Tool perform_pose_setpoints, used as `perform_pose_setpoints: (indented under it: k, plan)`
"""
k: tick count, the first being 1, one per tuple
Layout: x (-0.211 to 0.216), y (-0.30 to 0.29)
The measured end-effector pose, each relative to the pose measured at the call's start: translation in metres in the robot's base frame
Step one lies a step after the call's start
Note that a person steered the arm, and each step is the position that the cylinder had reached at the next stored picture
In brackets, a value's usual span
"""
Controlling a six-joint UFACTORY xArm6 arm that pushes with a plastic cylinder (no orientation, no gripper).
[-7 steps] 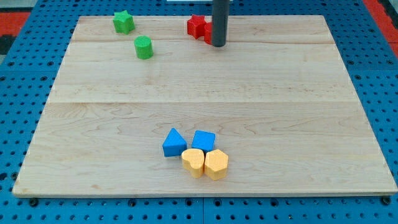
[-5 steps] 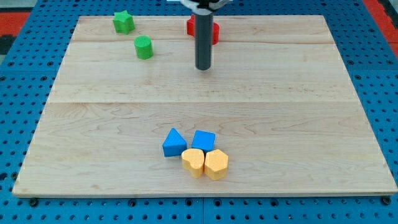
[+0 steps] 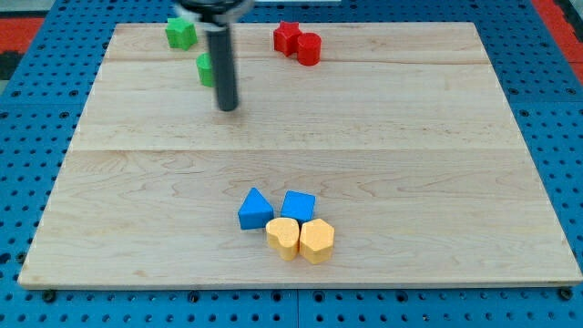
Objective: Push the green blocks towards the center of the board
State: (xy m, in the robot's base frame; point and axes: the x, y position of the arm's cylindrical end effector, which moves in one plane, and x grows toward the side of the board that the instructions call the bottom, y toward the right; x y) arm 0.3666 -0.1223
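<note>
A green star block [image 3: 180, 33] sits near the view's top left of the wooden board [image 3: 410, 164]. A green round block [image 3: 206, 69] lies just below and right of it, partly hidden behind my rod. My tip [image 3: 227, 107] rests on the board just below and right of the green round block, close to it; whether they touch is unclear.
A red star block [image 3: 288, 37] and a red round block [image 3: 309, 49] touch each other at the view's top centre. A blue triangle [image 3: 254, 210], a blue cube [image 3: 298, 206] and two yellow blocks [image 3: 283, 238] [image 3: 316, 240] cluster near the bottom centre.
My tip has moved left and down, from beside the red blocks at the top centre to just below the green round block. No block has moved.
</note>
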Motion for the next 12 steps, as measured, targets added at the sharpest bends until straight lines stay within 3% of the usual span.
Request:
perform_pose_setpoints:
  k: [1, 2, 3, 5, 6, 7, 8, 9, 10, 12]
  plan:
    - [-0.007, -0.090]
    - [-0.074, -0.071]
    - [-0.093, 0.006]
    - [0.007, 0.071]
    - [-0.003, 0.035]
    - [-0.022, -0.064]
    - [-0.080, -0.103]
    - [-0.148, -0.102]
    - [-0.174, -0.109]
    - [-0.174, -0.088]
